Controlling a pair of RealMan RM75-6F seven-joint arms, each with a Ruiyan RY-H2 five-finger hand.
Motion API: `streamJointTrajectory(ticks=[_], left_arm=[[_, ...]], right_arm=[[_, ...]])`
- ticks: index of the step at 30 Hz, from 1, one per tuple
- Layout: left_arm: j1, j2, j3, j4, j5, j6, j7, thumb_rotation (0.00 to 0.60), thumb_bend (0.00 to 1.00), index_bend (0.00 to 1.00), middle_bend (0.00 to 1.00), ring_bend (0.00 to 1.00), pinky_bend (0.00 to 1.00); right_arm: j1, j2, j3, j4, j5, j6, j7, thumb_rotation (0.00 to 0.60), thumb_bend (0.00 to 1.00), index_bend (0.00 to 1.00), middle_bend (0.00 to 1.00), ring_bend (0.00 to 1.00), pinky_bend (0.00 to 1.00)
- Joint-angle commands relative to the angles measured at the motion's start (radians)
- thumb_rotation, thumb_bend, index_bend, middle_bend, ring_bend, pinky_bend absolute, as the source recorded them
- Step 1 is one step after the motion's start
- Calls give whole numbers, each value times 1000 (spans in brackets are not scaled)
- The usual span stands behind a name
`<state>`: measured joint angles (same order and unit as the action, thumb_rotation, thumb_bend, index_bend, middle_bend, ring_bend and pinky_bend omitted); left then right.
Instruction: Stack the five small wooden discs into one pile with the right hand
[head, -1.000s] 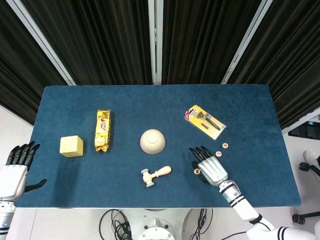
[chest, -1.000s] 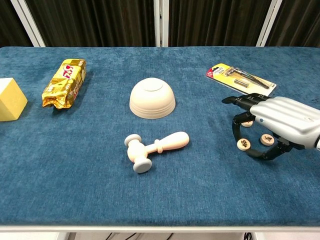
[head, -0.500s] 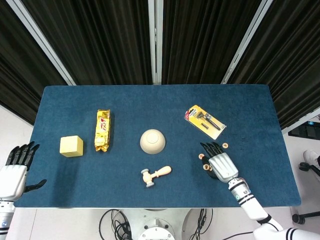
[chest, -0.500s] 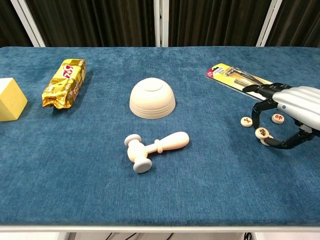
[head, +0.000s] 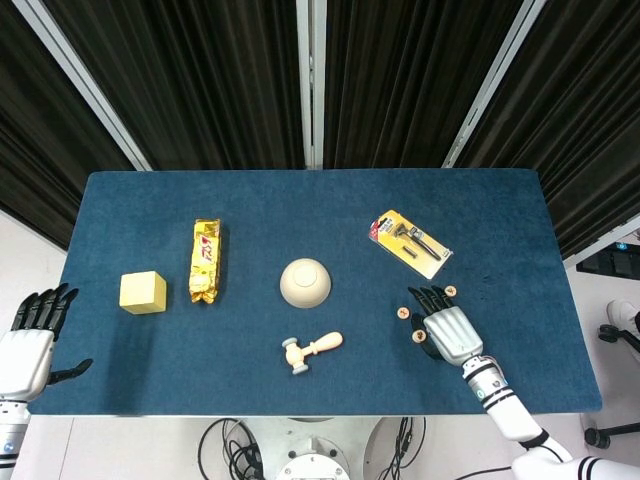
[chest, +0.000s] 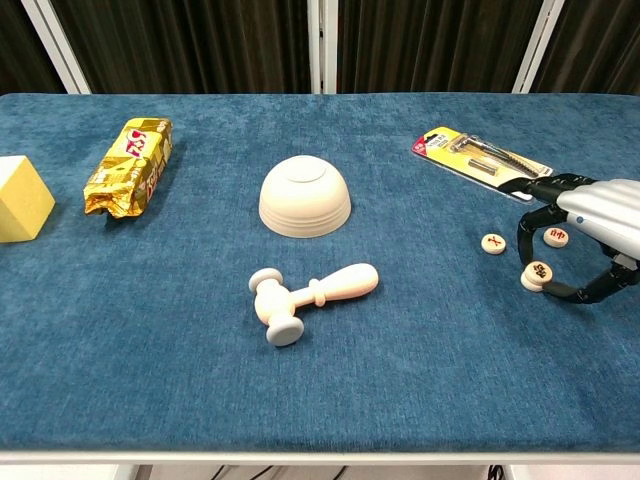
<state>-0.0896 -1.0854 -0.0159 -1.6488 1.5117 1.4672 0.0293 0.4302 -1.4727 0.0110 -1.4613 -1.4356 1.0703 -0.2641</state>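
- My right hand (chest: 590, 222) hangs over the right part of the blue cloth-covered table (chest: 150, 340). Its dark fingers (chest: 529, 226) curl down in an arch, tips apart, and a small wooden disc is held between them.
- In the chest view four small round wooden discs with dark marks show. One (chest: 493, 243) lies alone just to the left of the fingers. One (chest: 558, 236) sits inside the arch of the fingers. One (chest: 538, 274) is held at the thumb tip on another disc.
- In the head view discs show at (head: 403, 313), (head: 419, 336) and (head: 450, 291), all close around the hand.
- My left hand (head: 30, 335) is off the left edge of the table, fingers spread, holding nothing.
- A packaged razor on a yellow card (chest: 478, 155) lies just behind the right hand.
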Motion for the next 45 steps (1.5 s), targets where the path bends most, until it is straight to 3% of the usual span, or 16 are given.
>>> streamJointTrajectory(ticks=[1, 20, 32, 38, 45], left_arm=[[1, 1, 0, 0, 1, 2, -2, 600, 58, 0, 0, 0, 0], [2, 2, -1, 0, 1, 5, -4, 600, 58, 2, 0, 0, 0], [4, 5, -1, 1, 7, 9, -15, 600, 58, 7, 0, 0, 0], [1, 5, -3, 3, 8, 7, -16, 600, 59, 7, 0, 0, 0], [0, 8, -9, 18, -12, -3, -38, 600, 59, 7, 0, 0, 0]], right_arm=[[1, 1, 0, -2, 1, -1, -2, 600, 263, 527, 0, 0, 0], [4, 16, -7, -18, 10, -10, -10, 600, 242, 411, 0, 0, 0], [-5, 87, 21, -93, -31, 68, 42, 600, 234, 387, 0, 0, 0], [32, 77, 72, -86, 36, 24, 3, 600, 234, 383, 0, 0, 0], [88, 35, 120, -82, 173, -49, -153, 600, 233, 343, 0, 0, 0]])
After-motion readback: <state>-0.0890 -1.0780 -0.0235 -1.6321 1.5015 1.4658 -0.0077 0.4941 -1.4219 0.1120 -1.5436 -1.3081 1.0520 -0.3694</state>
